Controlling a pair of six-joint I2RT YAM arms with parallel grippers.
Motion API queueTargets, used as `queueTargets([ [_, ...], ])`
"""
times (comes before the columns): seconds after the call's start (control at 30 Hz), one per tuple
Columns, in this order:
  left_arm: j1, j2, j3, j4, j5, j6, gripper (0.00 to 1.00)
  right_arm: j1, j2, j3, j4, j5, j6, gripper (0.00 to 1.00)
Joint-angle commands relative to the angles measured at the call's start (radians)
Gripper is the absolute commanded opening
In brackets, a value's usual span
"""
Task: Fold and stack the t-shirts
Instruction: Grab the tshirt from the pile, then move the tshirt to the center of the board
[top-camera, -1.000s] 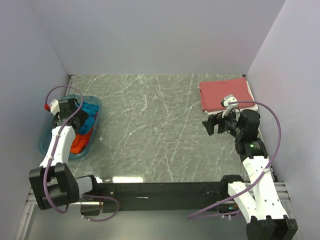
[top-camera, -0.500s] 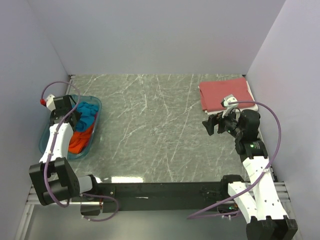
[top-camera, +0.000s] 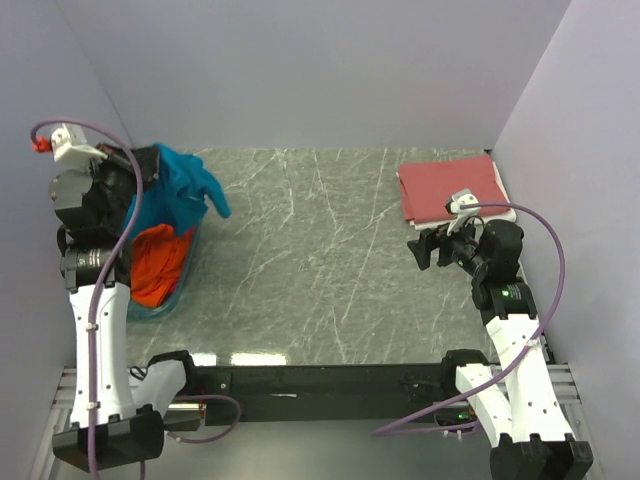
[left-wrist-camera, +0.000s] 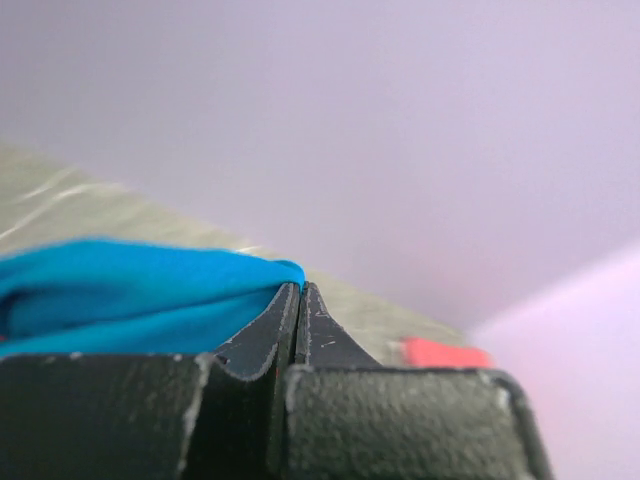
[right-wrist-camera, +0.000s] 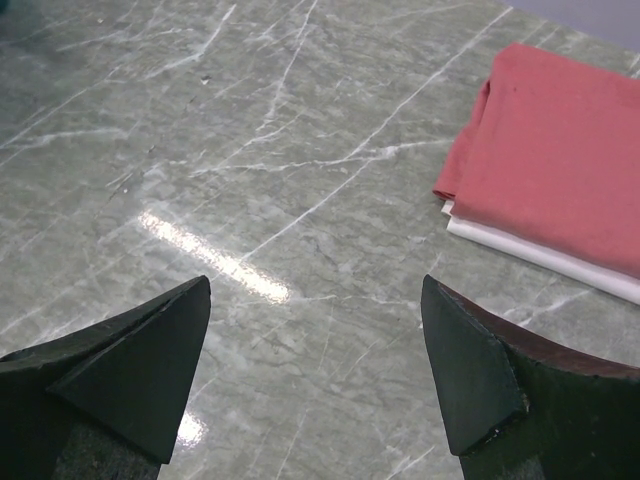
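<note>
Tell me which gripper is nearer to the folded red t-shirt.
Right. The right gripper hovers open just on the near side of the folded red t-shirt; the left gripper is across the table at the far left, shut on the teal t-shirt.

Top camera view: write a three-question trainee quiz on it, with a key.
1. Fill in: the orange shirt lies in the blue ____.
2. True or false: the right gripper is shut on the red shirt.
3. Which shirt does the left gripper pinch? A orange shirt; B teal shirt; C red shirt.
Key: 1 tub; 2 false, it is open; 3 B.
</note>
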Motion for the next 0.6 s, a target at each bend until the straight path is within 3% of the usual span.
queueTargets([
  [0.0, -0.084, 0.031, 0.118, 0.122, 0.173, -0.055, 0.01, -0.006, -0.001, 0.015, 0.010, 0.014, -0.004, 0.91],
  [0.13, -0.286, 0.097, 0.276, 0.122, 0.174, -0.035, 0.01, -0.008, 0.005, 0.014, 0.013, 0.019, -0.005, 0.91],
  [0.3, -0.443, 0.161, 0.379, 0.110, 0.167, 0.013, 0.01, -0.009, 0.011, 0.012, 0.011, 0.022, -0.009, 0.91],
  [0.57, -0.580, 0.137, 0.218, 0.191, 0.254, 0.002, 0.01, -0.015, 0.013, 0.012, 0.011, 0.026, -0.012, 0.91],
])
